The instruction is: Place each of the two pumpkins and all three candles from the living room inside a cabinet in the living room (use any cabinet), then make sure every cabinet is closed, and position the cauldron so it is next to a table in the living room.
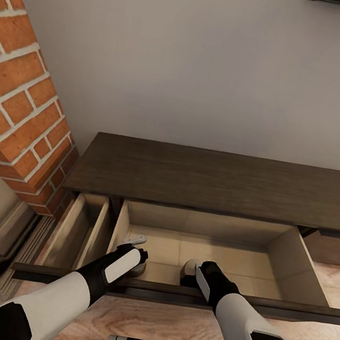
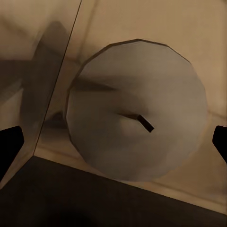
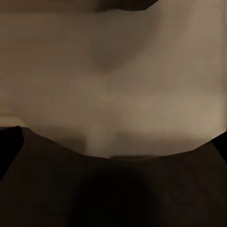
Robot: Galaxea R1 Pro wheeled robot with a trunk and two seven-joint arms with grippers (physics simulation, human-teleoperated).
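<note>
Candle (image 2: 137,111) stands upright in the drawer (image 1: 284,251), wick up, between spread left end effector (image 2: 113,142) fingers.

Matt dark wood cabinet (image 1: 218,181), brick pillar (image 1: 21,110)

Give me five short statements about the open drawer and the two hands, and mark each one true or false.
1. The wide drawer of the cabinet is pulled open. True.
2. A grey candle with a dark wick lies between the left hand's fingertips. True.
3. Two orange pumpkins sit in the drawer. False: no pumpkin is visible there.
4. The right hand rests on the cabinet top. False: it reaches down into the drawer.
5. A brick wall stands left of the cabinet. True.
</note>
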